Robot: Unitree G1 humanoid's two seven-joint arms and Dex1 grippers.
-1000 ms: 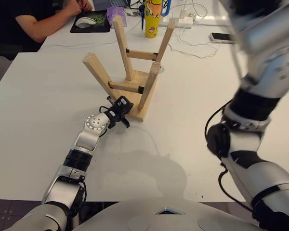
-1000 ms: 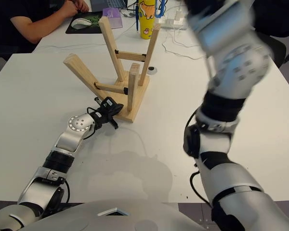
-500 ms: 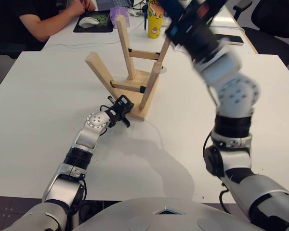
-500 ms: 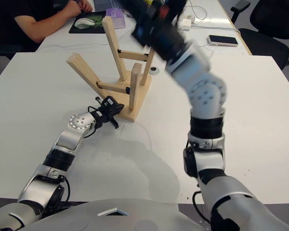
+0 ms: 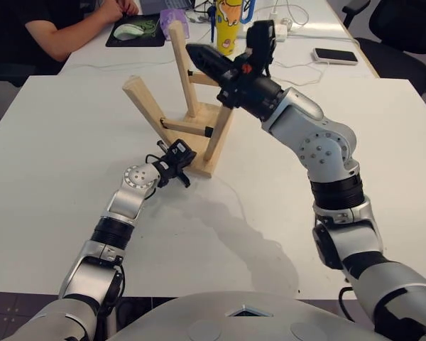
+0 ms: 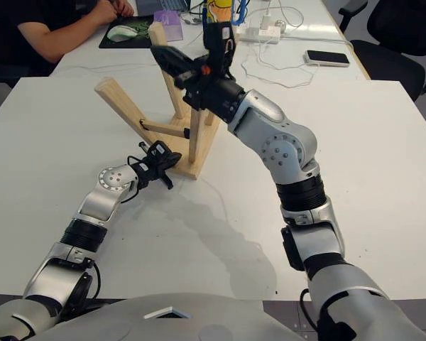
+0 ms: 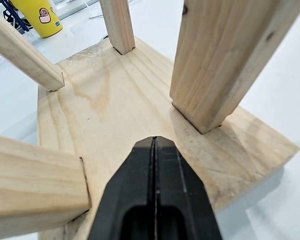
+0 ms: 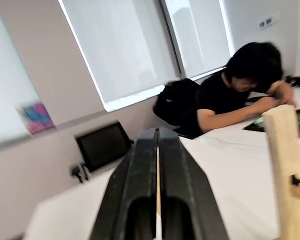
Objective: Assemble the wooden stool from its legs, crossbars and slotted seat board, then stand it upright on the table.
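Left eye view: 1 stool (image 5: pixel 195 124) upside down on tabletop: 4 legs (image 5: pixel 148 110), 2 crossbars (image 5: pixel 184 128), 1 seat board (image 7: pixel 115 105). Left gripper (image 7: pixel 154 143) closed beside board; right gripper (image 5: pixel 194 51) closed by leg tops.

Past the far edge of your white table (image 5: pixel 71 142), on the adjoining desk (image 5: pixel 85 57), you have a yellow printed cup (image 5: pixel 227 32) with a small purple box (image 5: pixel 172 20) near it. A white computer mouse (image 5: pixel 126 31) lies on a black mouse pad (image 5: pixel 117 41) to the left, and a dark smartphone (image 5: pixel 334 55) lies flat well off to the right.
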